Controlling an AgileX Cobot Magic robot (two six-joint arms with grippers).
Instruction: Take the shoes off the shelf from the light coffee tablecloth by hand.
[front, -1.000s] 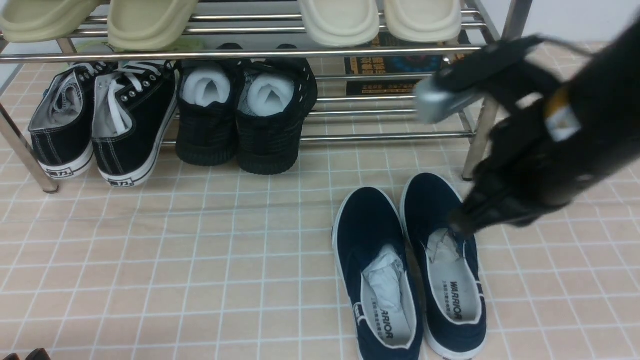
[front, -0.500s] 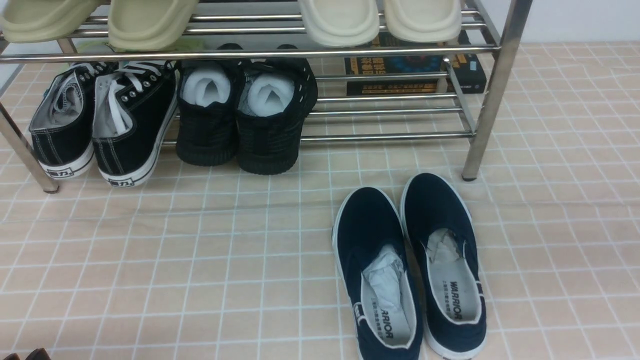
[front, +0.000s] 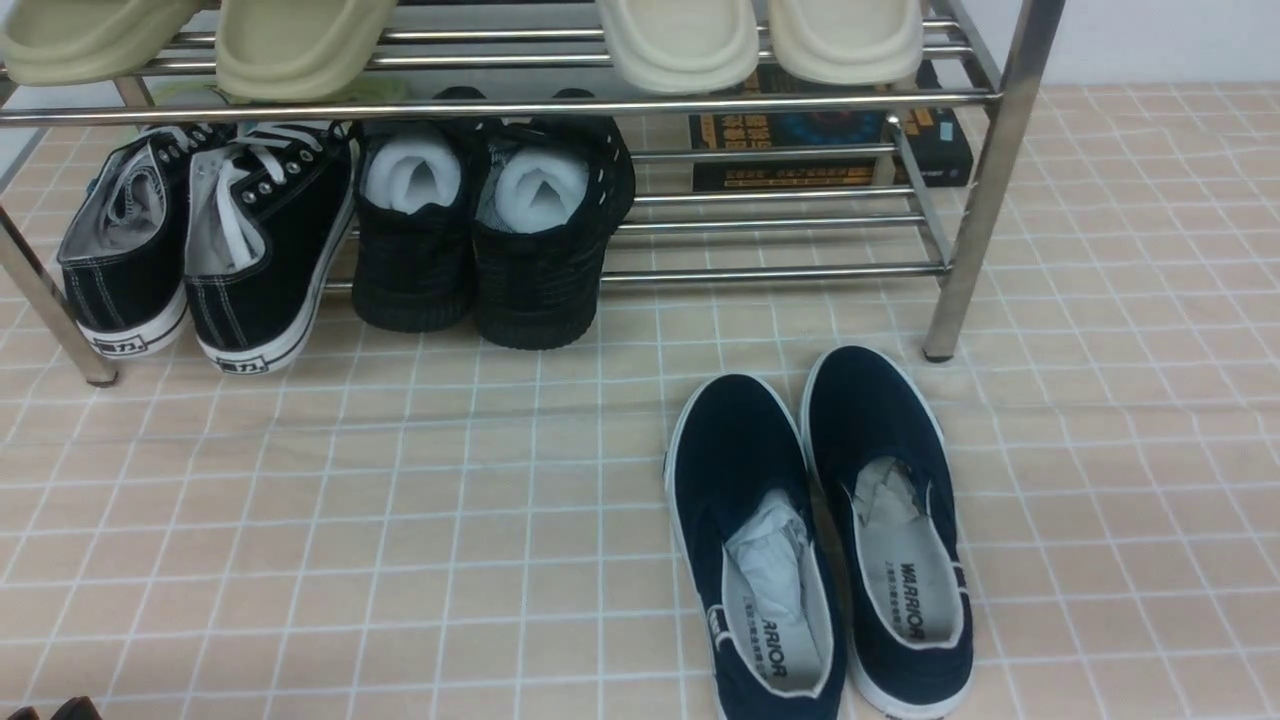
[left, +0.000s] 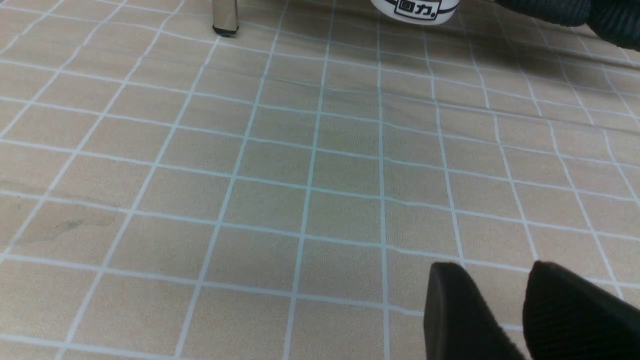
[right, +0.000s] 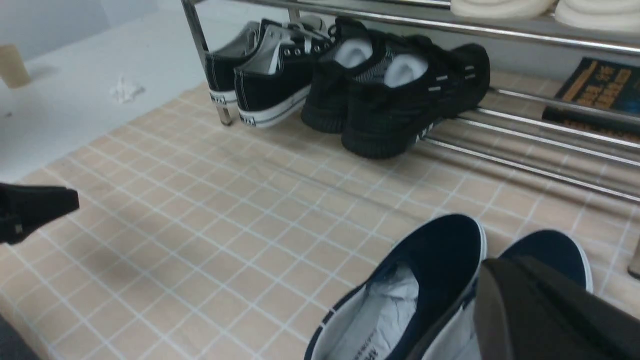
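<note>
Front view: The shoes (front: 820, 530), a navy slip-on pair, lie side by side on the light coffee tablecloth (front: 400, 520), in front of the shelf (front: 985, 180) and clear of its lower rails. The lower-tier space behind them holds no shoes. The black lace-up sneakers (front: 200, 250) and the all-black shoes (front: 490, 230) occupy the rest of that tier. Only the left gripper's fingertips appear in this view, at the bottom left corner. Judged from this layout, removal from the shelf is complete and only retraction of the arms could remain.

Left wrist view: The left end effector (left: 505, 310) hangs low over bare tablecloth with a narrow gap between its fingertips, pinching nothing. It is well apart from the navy pair.

Right wrist view: The right end effector (right: 530, 305) sits well above the navy pair. Its jaws are pressed together and carry nothing; they are not in contact with a shoe.
</note>
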